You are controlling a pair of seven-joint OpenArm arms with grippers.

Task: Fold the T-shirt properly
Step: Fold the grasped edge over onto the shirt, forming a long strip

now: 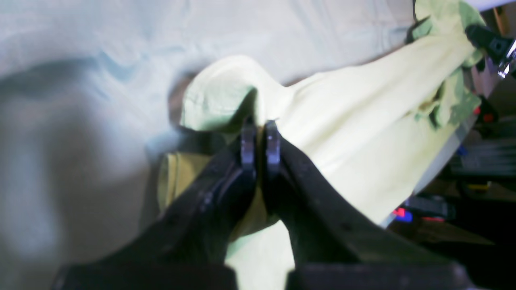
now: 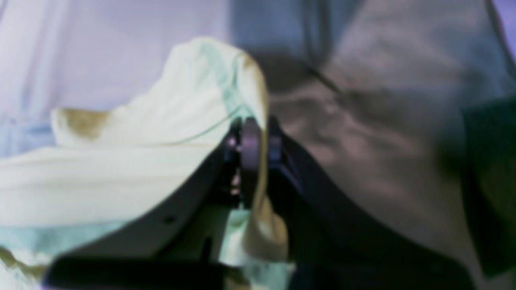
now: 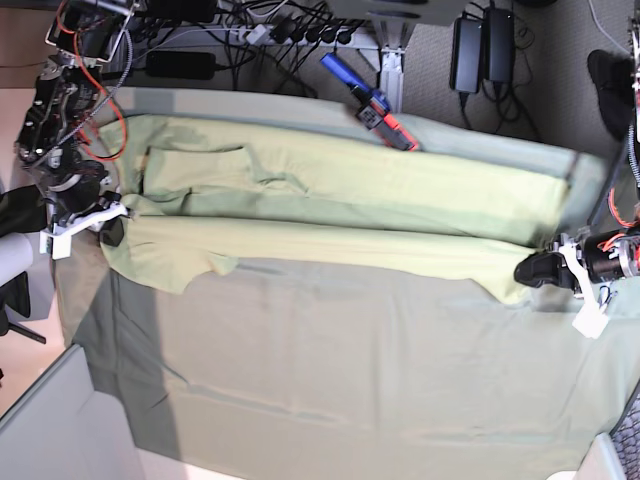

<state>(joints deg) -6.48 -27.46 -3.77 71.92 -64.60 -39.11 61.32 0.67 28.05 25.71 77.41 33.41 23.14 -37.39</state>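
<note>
The pale yellow-green T-shirt lies stretched lengthwise across the far half of the table, with its near edge pulled taut between the two grippers. My left gripper is at the shirt's right end in the base view. In the left wrist view the left gripper is shut on a bunched fold of the T-shirt. My right gripper is at the left end, by a sleeve. The right wrist view shows the right gripper shut on the T-shirt's edge.
A dull grey-green table cloth covers the table under the shirt and reaches to the near edge. A blue and red tool lies at the back edge. Cables and power bricks sit on the floor behind. A grey panel stands at the front left.
</note>
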